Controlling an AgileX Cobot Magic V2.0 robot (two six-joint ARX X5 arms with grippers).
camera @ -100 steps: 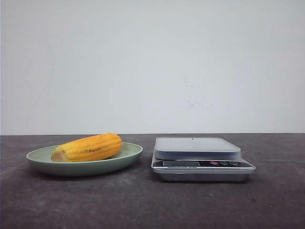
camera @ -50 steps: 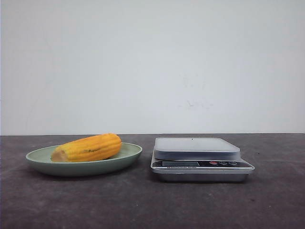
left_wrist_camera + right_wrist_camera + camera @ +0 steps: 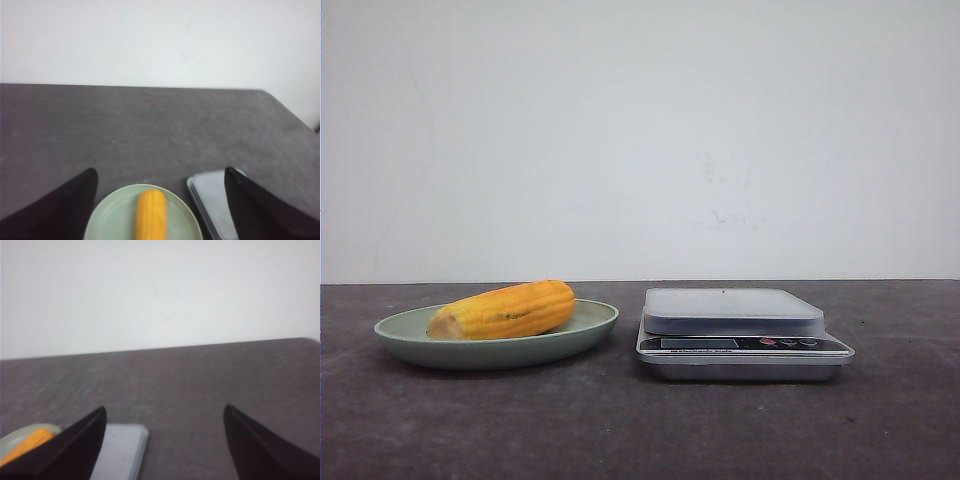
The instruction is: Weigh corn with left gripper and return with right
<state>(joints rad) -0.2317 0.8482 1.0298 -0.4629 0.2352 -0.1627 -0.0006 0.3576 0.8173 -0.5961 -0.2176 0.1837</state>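
Note:
The corn (image 3: 505,310), a short yellow-orange cob with a pale cut end at its left, lies on a pale green plate (image 3: 582,335) at the left of the dark table. A silver scale (image 3: 732,312) with a bare pan stands to the plate's right. Neither arm shows in the front view. In the left wrist view my left gripper (image 3: 160,175) is open and empty, high above and short of the corn (image 3: 151,214), the plate (image 3: 113,215) and the scale (image 3: 214,200). My right gripper (image 3: 165,412) is open and empty, above the scale (image 3: 120,450); the corn (image 3: 25,445) peeks beside one finger.
A white wall rises behind the table's far edge (image 3: 640,281). The scale's display and red and dark buttons (image 3: 785,342) face the front. Bare dark tabletop (image 3: 620,430) lies in front of the plate and scale.

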